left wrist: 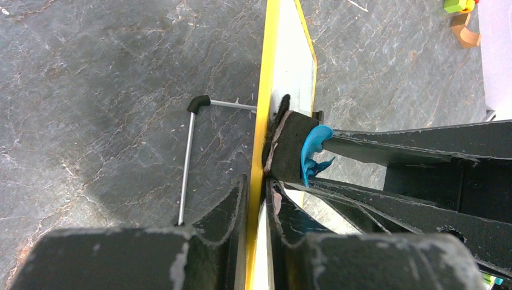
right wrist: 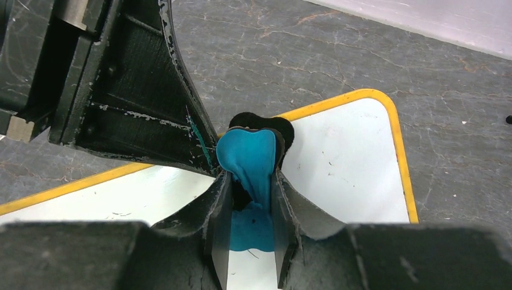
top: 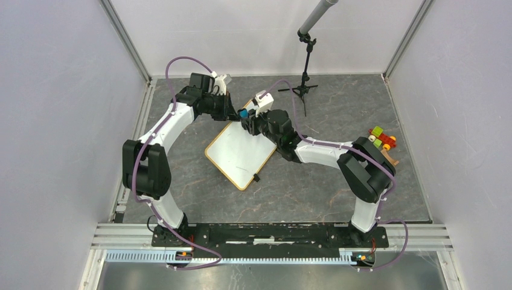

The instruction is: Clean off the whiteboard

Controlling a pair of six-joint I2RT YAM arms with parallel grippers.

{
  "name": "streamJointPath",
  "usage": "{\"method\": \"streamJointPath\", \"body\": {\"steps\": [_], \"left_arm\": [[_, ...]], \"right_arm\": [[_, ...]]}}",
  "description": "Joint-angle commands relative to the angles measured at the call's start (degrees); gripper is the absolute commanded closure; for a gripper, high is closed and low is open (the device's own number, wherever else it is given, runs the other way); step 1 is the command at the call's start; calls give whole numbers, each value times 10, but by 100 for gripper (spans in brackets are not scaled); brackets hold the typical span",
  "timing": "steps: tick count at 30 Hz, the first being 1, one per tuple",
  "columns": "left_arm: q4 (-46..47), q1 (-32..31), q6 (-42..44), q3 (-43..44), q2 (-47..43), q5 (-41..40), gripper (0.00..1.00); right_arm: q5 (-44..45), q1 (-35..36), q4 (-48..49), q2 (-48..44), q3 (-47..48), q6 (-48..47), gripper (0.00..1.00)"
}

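Observation:
The whiteboard (top: 241,154) has a white face and a yellow-orange frame; it lies tilted in the middle of the table with its far corner raised. My left gripper (top: 232,112) is shut on that far edge; the left wrist view shows the yellow frame (left wrist: 258,151) edge-on between the fingers. My right gripper (top: 246,118) is shut on a small eraser with a blue handle (right wrist: 250,157) and black felt pad (left wrist: 287,148), pressed on the white face (right wrist: 338,163) near the held corner. A thin dark line and a few small marks show on the board.
A black microphone stand (top: 305,66) stands at the back of the table. A pile of colourful toy blocks (top: 381,139) lies at the right. A thin metal rod with a black elbow (left wrist: 190,163) lies on the table under the board's edge.

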Motion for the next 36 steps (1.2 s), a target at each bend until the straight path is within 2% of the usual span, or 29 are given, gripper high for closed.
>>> {"method": "streamJointPath", "body": {"steps": [1,8,21,36], "left_arm": [[-8,-26,14,0,-16,23,98],[-8,-26,14,-1,-16,22,98],[-8,-26,14,-1,-13,21,98],[-8,-26,15,0,-10,19,98]], "right_arm": [[-87,37,-79,13,-25,25,69],[-68,37,-86,-4,-57,23,69],[-71,66,-133,10,-25,-19,69],[-59,69,-139,-3,-53,-17,70]]}}
